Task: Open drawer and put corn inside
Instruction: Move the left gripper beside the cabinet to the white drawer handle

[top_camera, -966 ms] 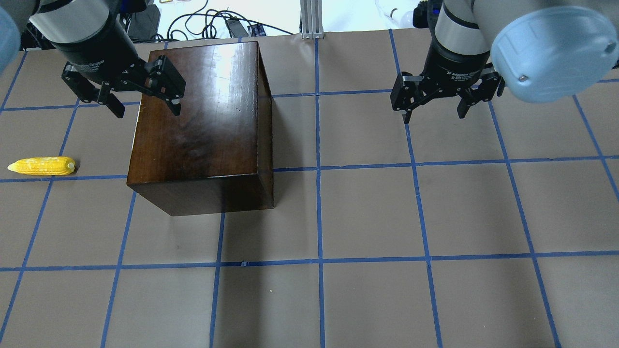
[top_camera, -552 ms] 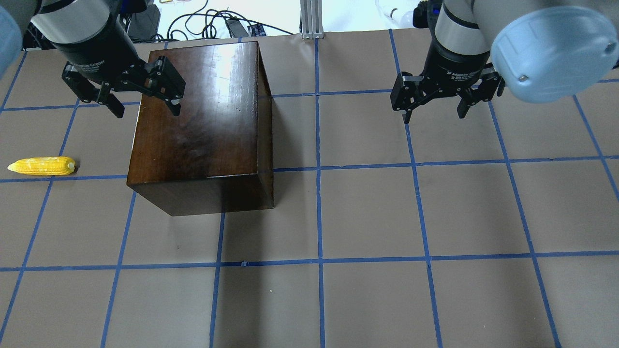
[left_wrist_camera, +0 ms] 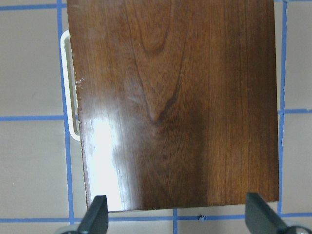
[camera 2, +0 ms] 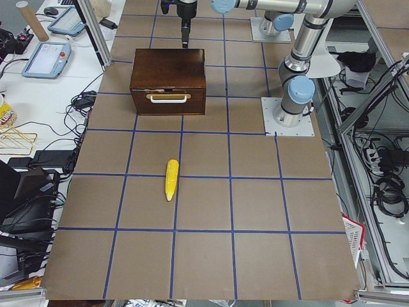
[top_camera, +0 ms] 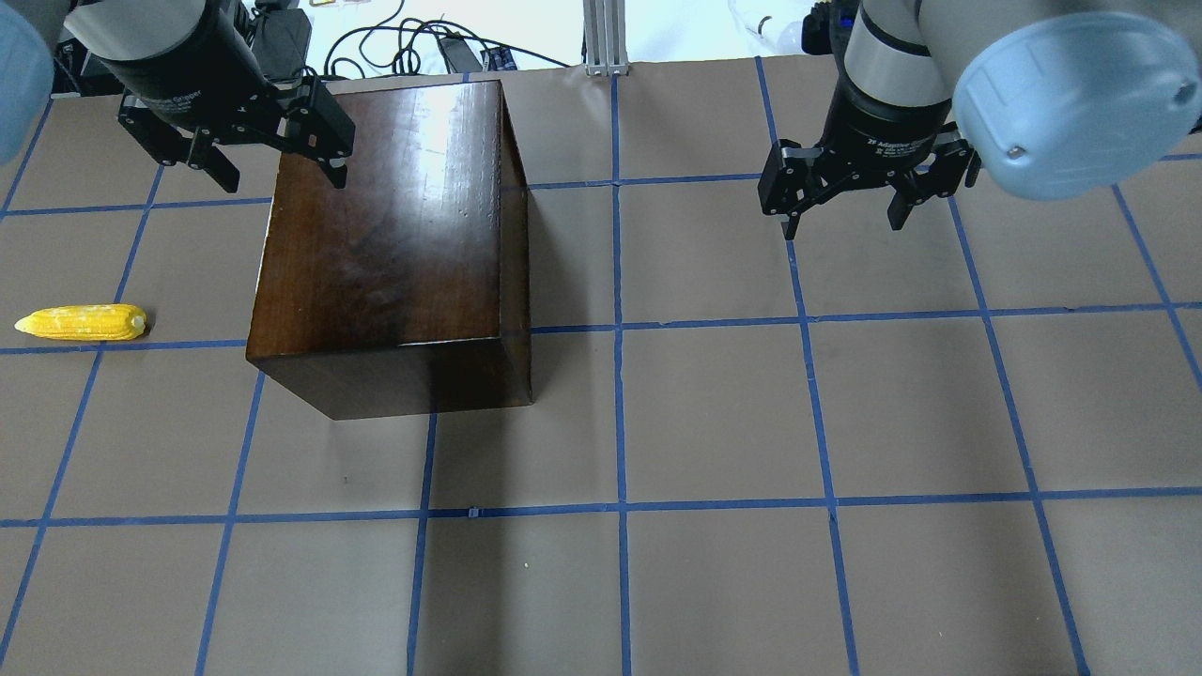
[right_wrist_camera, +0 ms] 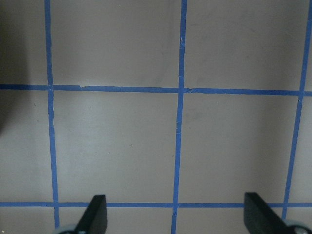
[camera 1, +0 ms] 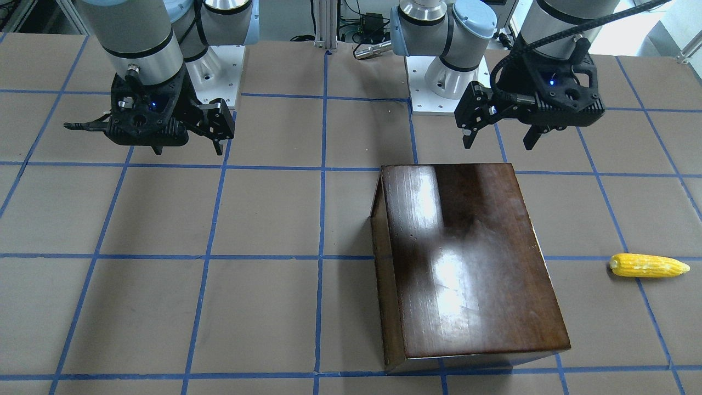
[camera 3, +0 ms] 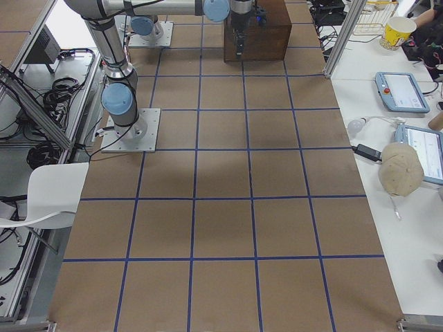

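The glossy dark-brown box (top_camera: 385, 235) stands on the table's left half. Its drawer (camera 2: 195, 102) is shut; the front panel carries a white handle (left_wrist_camera: 69, 85) and faces the robot's left. The yellow corn (top_camera: 83, 322) lies on the table to the left of the box, apart from it, and also shows in the front view (camera 1: 649, 265). My left gripper (top_camera: 280, 174) is open and empty, hovering above the box's top edge nearest the robot base. My right gripper (top_camera: 842, 222) is open and empty above bare table, far to the right of the box.
The table is brown paper with a blue tape grid (top_camera: 620, 507). Cables and an aluminium post (top_camera: 606, 38) sit beyond the table edge by the robot bases. Tablets and a cup lie on side benches in the side views.
My left gripper has moved toward the top of the overhead view, slightly away from the robot base. The right gripper, box and corn have not moved.
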